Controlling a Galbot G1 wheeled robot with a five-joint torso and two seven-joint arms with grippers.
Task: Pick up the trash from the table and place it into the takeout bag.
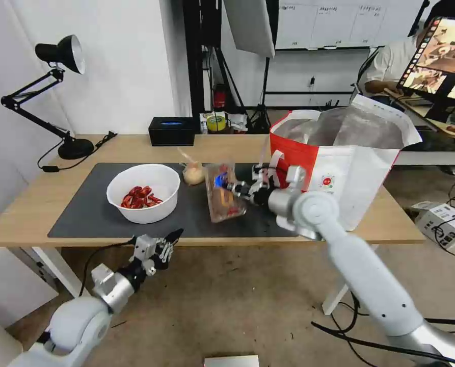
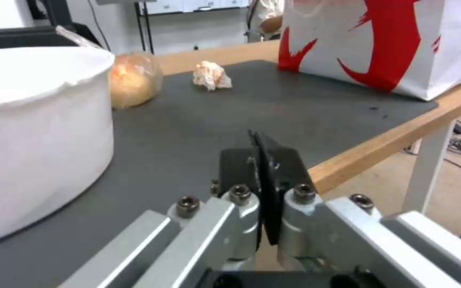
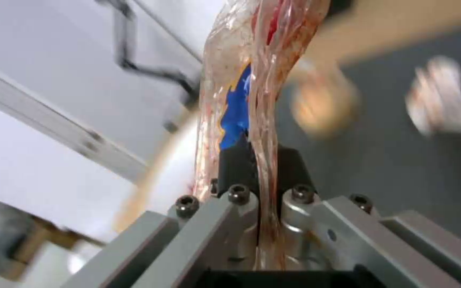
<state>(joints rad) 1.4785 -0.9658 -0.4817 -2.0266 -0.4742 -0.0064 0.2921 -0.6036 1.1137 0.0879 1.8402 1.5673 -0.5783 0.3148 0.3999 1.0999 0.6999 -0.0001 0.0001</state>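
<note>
Nearest the head camera, the left pincer point(image 1: 168, 243) hangs parked below the near edge of the surface point(image 1: 33, 204), in front of the white bowl point(image 1: 143, 192); its black pads are pressed flat together on nothing, as the left wrist view confirms point(image 2: 265, 176). Farther in, the right pincer point(image 1: 236, 189) is clamped on one edge of the clear hinged tray point(image 1: 224, 192), the two pads pinching the folded plastic between them point(image 3: 254, 160). Held so, the tray point(image 3: 246, 72) appears to be lifted off the dark mat point(image 1: 84, 214), its long axis standing close to upright and leaning slightly, with the red-stained lower end toward the robot. Relation governing the coming move: the takeout bag point(image 1: 349, 168) stands to the robot's right of the tray, just beyond the right wrist, its foil-lined mouth open upward and higher than the tray's top edge. Judged from this, the tray would have to be raised and carried rightward over the red rim, and the right arm is the nearer one. Remaining trash on the mat: the bowl with red shell scraps, left of the tray; the knotted bag with a beige lump point(image 1: 193, 172), just behind and left of the tray; and the crumpled tissue point(image 2: 212, 76), between that bag and the tote.
</note>
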